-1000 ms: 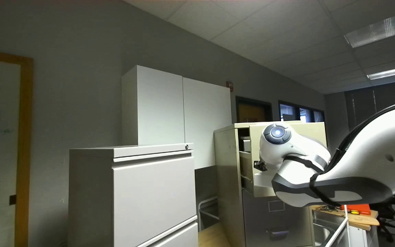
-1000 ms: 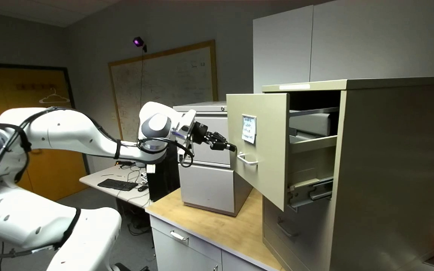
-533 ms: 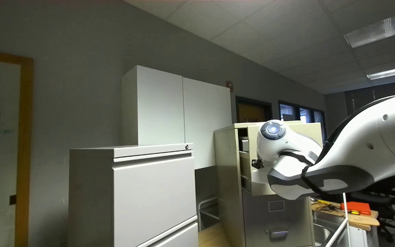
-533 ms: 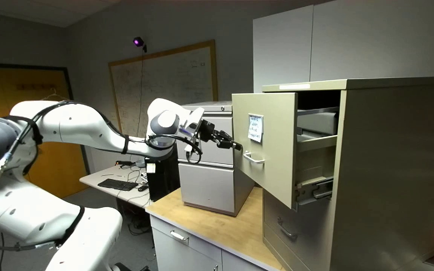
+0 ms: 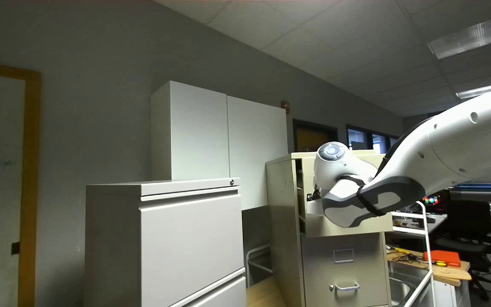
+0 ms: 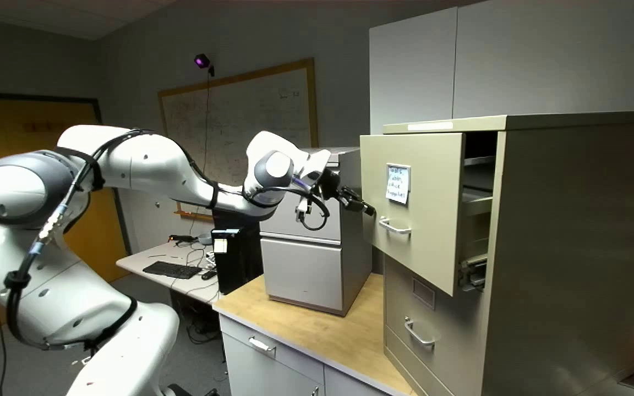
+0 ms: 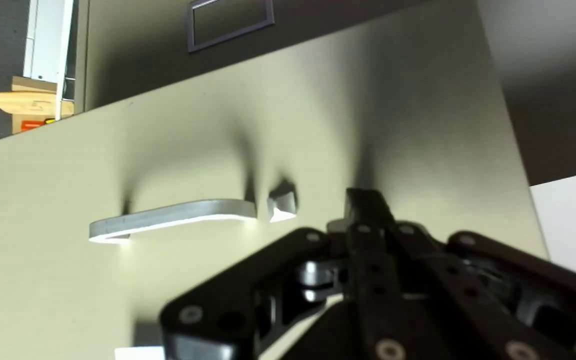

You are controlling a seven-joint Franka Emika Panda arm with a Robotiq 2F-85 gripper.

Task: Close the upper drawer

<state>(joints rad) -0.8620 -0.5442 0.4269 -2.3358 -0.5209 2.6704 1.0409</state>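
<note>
Upper drawer [image 6: 413, 212] partway out of the tan filing cabinet [image 6: 570, 247] in both exterior views, dark gap along its side. Wrist view: your jaws are together, tips against the drawer's face, near the small metal knob [image 7: 282, 206]; past that, the handle [image 7: 173, 215]. In an exterior view you have the grey cabinet [image 6: 301, 275] (2 drawer fronts showing) on the worktop [image 6: 317, 330], behind the jaws.

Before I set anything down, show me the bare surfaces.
The wooden counter is bare before the grey cabinet and between it and the beige filing cabinet. Crowded: the desk, with keyboard and mouse; also before the upper drawer, where the pincer hangs.
</note>
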